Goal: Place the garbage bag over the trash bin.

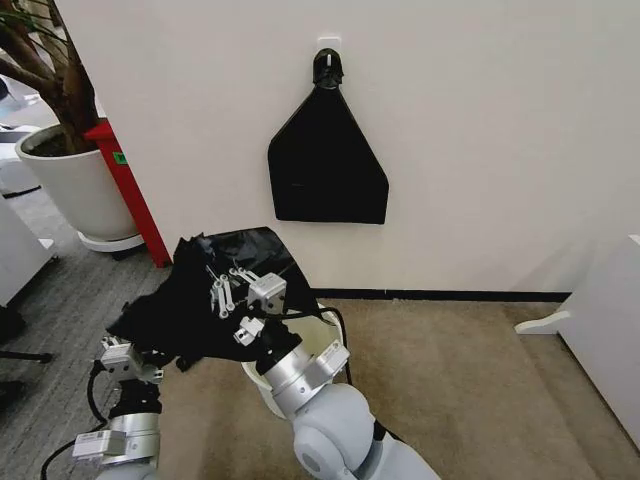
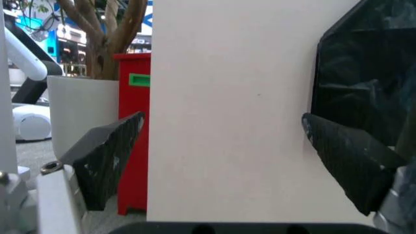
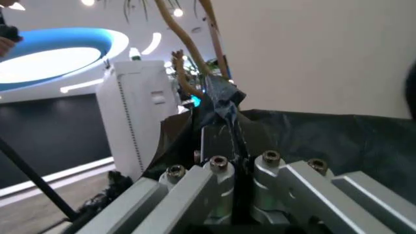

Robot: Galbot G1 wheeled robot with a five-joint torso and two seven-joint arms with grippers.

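Head view: a flat black triangular sheet [image 1: 325, 165] hangs on the white wall [image 1: 480, 120], with a potted tree [image 1: 70, 175] and a red stand [image 1: 130, 190] off to the left. The garbage bag [image 1: 215, 295] hangs in the air, not yet over the trash bin [image 1: 325, 335]. The right gripper [image 1: 240, 290] is clamped on the bag's upper edge. The left gripper [image 1: 125, 360], below the bag's left corner, has its fingers [image 2: 107, 156] spread apart around nothing.
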